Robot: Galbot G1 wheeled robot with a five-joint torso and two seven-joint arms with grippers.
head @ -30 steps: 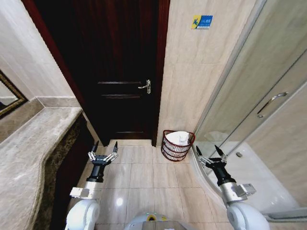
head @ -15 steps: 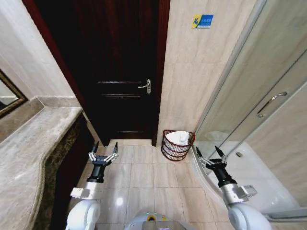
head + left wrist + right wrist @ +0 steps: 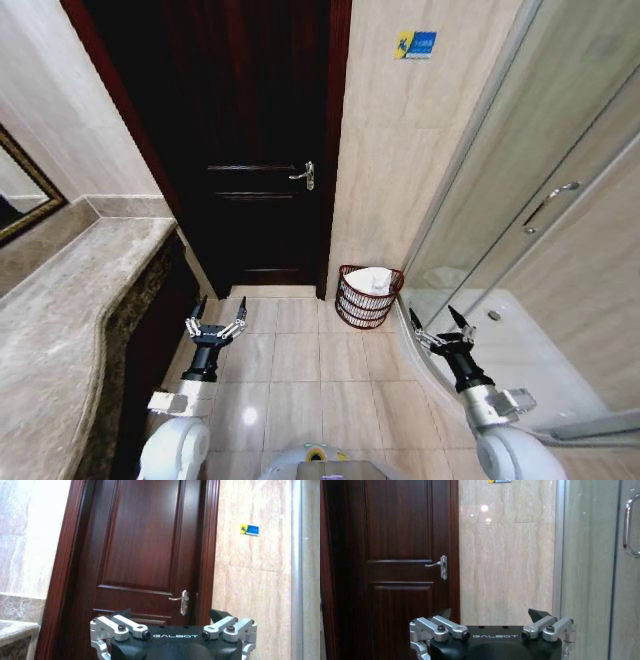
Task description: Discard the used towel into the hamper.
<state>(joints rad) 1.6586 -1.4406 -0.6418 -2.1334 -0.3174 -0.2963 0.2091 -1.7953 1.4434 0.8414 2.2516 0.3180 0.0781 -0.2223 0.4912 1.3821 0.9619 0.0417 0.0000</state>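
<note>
Tiled floor (image 3: 300, 370): hamper (image 3: 368, 296) by dark door (image 3: 250, 150), shower glass (image 3: 520, 200) beside.

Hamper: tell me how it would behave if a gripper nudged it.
The hamper is open wire weave, so probably light and easy to slide on the glossy tile. It tapers toward the base, so a high push might tip it. The white cloth inside likely adds little weight.

Left gripper (image 3: 218, 318) lower left of frame, fingers spread, empty. Right gripper (image 3: 439, 320) lower right, fingers spread, empty. Both arms extend forward.
</note>
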